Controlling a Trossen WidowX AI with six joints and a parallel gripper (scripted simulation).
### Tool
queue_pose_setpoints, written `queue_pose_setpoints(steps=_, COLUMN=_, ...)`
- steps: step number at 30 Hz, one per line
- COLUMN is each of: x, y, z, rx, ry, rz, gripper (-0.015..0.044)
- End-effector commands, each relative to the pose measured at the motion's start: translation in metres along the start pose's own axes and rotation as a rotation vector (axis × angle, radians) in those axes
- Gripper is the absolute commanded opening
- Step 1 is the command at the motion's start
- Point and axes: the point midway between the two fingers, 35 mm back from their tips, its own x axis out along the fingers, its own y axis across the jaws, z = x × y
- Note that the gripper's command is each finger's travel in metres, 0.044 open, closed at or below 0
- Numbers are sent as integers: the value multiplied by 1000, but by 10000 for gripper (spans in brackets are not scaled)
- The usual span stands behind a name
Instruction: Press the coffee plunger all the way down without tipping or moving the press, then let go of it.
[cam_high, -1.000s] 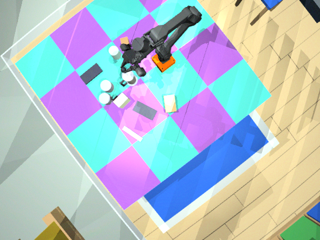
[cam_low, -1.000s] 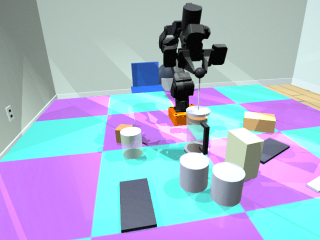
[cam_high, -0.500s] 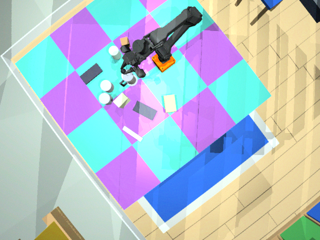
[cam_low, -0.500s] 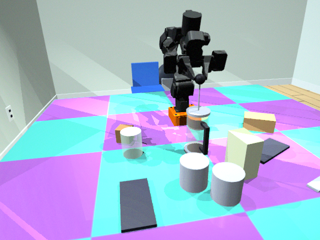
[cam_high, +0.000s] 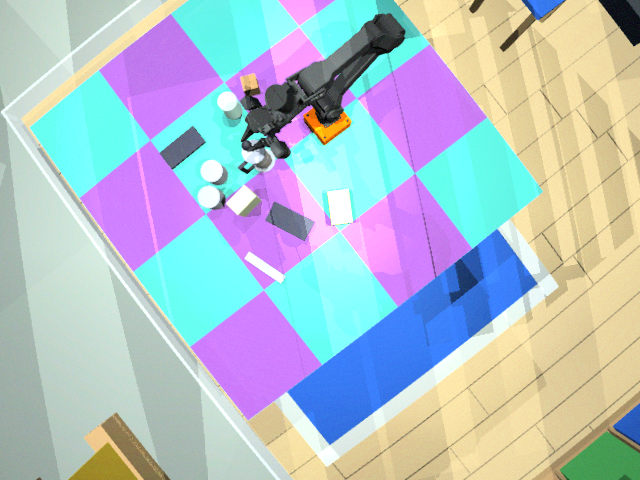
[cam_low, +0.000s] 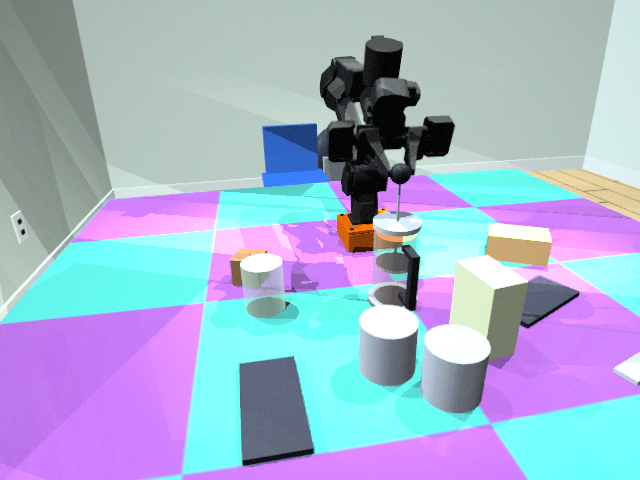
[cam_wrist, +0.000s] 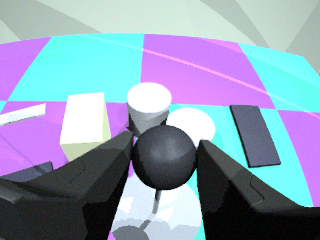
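The coffee press (cam_low: 395, 260) (cam_high: 256, 157) (cam_wrist: 155, 235) is a clear glass cylinder with a white lid and a black side handle, standing upright on the checkered floor mat. Its thin rod rises from the lid to a black ball knob (cam_low: 400, 173) (cam_wrist: 164, 158). My gripper (cam_wrist: 166, 144) (cam_low: 399, 171) is shut on the knob, one black finger on each side. The rod still shows a short stretch above the lid. In the overhead view the gripper hides the knob.
Two grey cylinders (cam_low: 388, 345) (cam_low: 454, 367) and a cream box (cam_low: 486, 304) stand close in front of the press. A clear cup (cam_low: 262, 284), a tan box (cam_low: 518, 243), dark flat slabs (cam_low: 273, 408) (cam_low: 545, 298) and the arm's orange base (cam_low: 354, 232) surround it.
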Motion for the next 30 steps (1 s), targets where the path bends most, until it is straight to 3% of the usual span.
queue_pose_setpoints(steps=1, x=12, y=0, z=-34, rx=-14, ry=88, rz=0, gripper=123)
queue_pose_setpoints(steps=30, x=28, y=0, z=-33, rx=-14, ry=87, rz=0, gripper=123)
